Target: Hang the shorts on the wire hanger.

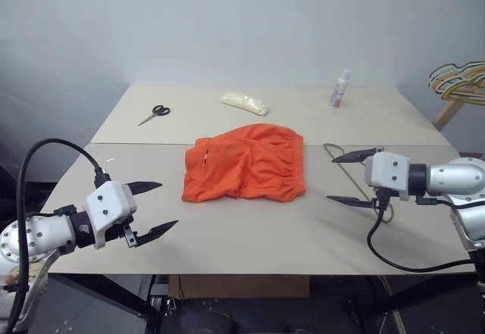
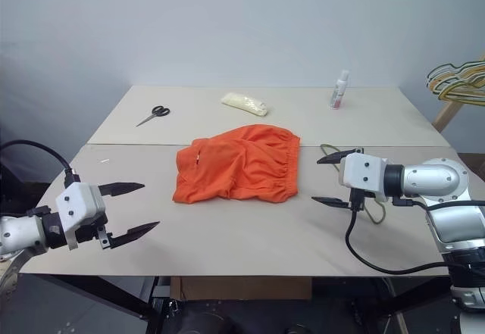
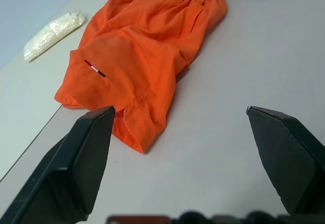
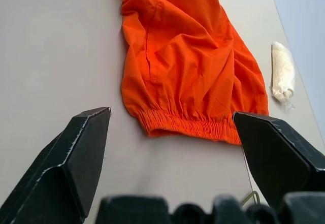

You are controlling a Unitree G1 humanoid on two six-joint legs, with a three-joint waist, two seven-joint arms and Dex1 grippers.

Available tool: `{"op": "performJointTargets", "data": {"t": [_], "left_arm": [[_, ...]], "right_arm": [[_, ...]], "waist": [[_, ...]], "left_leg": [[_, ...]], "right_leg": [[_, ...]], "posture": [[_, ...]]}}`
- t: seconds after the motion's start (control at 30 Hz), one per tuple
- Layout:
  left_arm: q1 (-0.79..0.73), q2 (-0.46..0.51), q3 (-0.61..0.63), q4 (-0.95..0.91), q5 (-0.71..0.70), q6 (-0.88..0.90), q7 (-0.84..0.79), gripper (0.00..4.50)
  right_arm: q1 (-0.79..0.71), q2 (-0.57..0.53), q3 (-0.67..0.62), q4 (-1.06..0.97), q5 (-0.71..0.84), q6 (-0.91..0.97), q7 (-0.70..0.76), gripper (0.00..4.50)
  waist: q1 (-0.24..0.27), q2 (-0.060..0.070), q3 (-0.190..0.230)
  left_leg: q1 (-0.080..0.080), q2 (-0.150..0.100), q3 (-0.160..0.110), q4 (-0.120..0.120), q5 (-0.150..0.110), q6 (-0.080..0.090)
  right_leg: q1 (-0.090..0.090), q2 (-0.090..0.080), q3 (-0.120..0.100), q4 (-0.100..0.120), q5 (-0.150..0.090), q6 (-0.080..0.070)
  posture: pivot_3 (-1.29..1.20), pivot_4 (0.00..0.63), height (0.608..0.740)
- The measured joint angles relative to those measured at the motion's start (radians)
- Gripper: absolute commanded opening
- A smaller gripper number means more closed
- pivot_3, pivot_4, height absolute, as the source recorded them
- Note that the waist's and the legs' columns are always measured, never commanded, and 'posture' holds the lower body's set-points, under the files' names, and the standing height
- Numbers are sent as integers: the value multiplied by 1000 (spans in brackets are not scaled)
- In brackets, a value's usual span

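Observation:
The bright orange shorts [image 1: 242,163] lie crumpled flat in the middle of the table, with the gathered waistband toward the right. The thin grey wire hanger [image 1: 330,148] lies on the table just right of the shorts, mostly hidden behind my right gripper [image 1: 331,179]. That gripper hovers open a little right of the waistband and points at it, holding nothing. My left gripper [image 1: 167,205] hovers open near the table's front left, pointing toward the shorts' left edge [image 3: 127,127], also with nothing in it. Neither gripper touches the fabric.
Scissors [image 1: 155,113] lie at the back left, a white packet [image 1: 244,103] at the back centre, and a small bottle [image 1: 340,88] stands at the back right. A bunch of pale coloured hangers [image 1: 458,82] on a wooden rack stands beyond the table's right edge.

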Motion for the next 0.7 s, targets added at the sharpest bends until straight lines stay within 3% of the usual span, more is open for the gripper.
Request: {"op": "performJointTargets", "data": {"t": [0.6,0.7], "left_arm": [[-20,-11,-24,12,51,-2,19,4500],[5,8,-41,30,95,-17,15,4500]], "right_arm": [[-1,16,13,0,-23,-1,-5,4464],[-36,43,77,20,-118,-13,-42,4464]], "waist": [[0,0,0],[-7,0,0]], "left_leg": [[0,0,0,0,0,0],[0,0,1,0,0,0]], "right_leg": [[0,0,0,0,0,0],[-1,0,0,0,0,0]], "posture": [[294,0,740],[283,0,740]]}}
